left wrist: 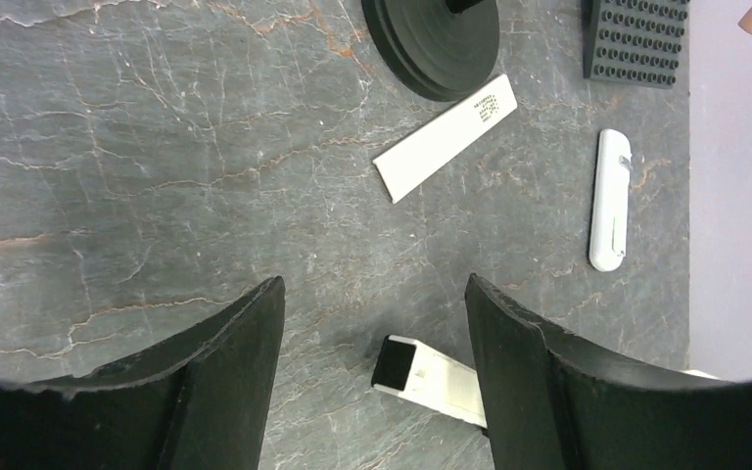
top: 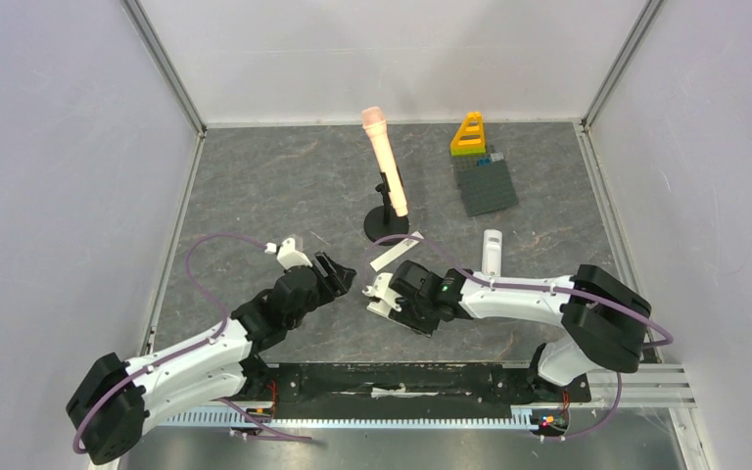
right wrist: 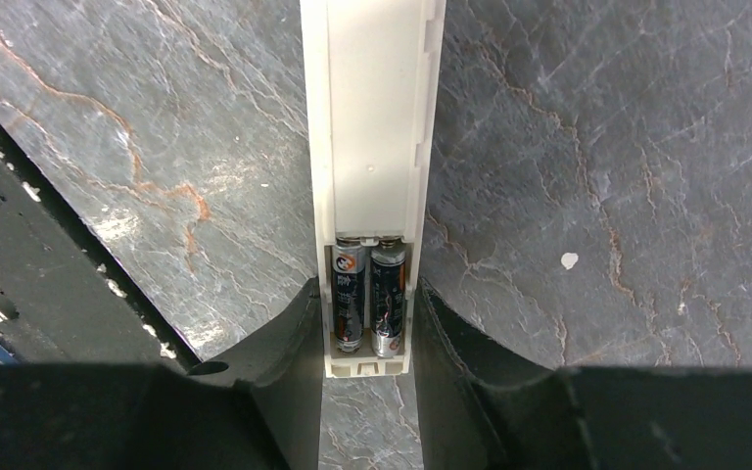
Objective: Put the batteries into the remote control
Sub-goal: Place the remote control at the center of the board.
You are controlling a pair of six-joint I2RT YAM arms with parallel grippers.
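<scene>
My right gripper [right wrist: 367, 294] is shut on a white remote [right wrist: 372, 127], gripping both sides at its open battery compartment. Two dark grey batteries [right wrist: 369, 294] lie side by side in that compartment. No orange batteries are in view. In the top view the right gripper [top: 380, 294] holds the remote low over the table at centre. My left gripper [top: 341, 276] is open and empty just to its left. In the left wrist view the remote's end [left wrist: 429, 376] pokes between the open fingers [left wrist: 372, 294], close to the right finger. A flat white battery cover [left wrist: 446, 137] lies on the table.
A second white remote [top: 492, 253] lies right of the cover [top: 395, 253]. A pink microphone [top: 385, 162] stands on a black round base [top: 387, 227] behind. A dark stud plate [top: 487, 186] with a yellow piece [top: 468, 134] sits at the back right. Walls enclose the table.
</scene>
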